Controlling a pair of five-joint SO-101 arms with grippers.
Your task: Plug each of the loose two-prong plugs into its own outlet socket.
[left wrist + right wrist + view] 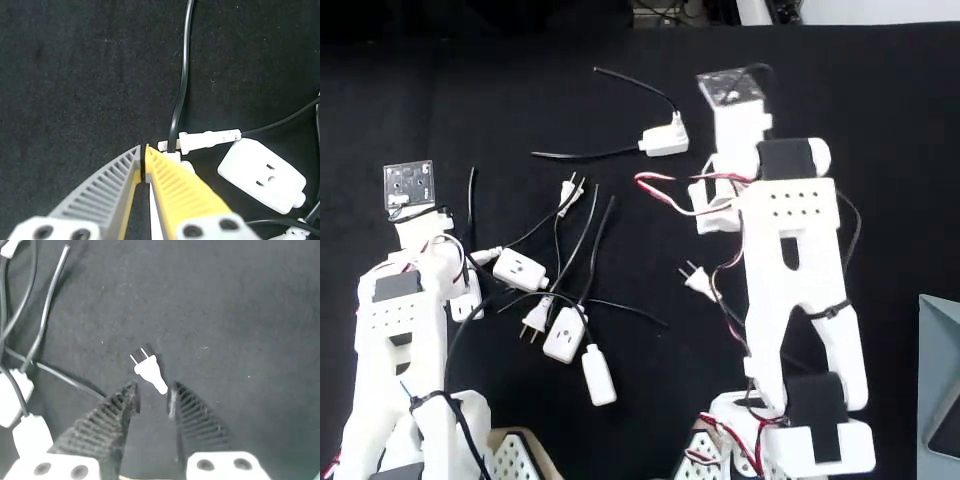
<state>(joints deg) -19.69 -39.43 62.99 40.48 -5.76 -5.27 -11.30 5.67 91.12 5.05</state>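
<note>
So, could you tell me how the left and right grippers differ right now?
The left gripper has its jaws shut; the right gripper has them only slightly apart. The left's jaws are grey and yellow, the right's both black. The left's tips sit beside a cabled plug; the right's flank the tail of a loose plug. Both point down at the black table.
</note>
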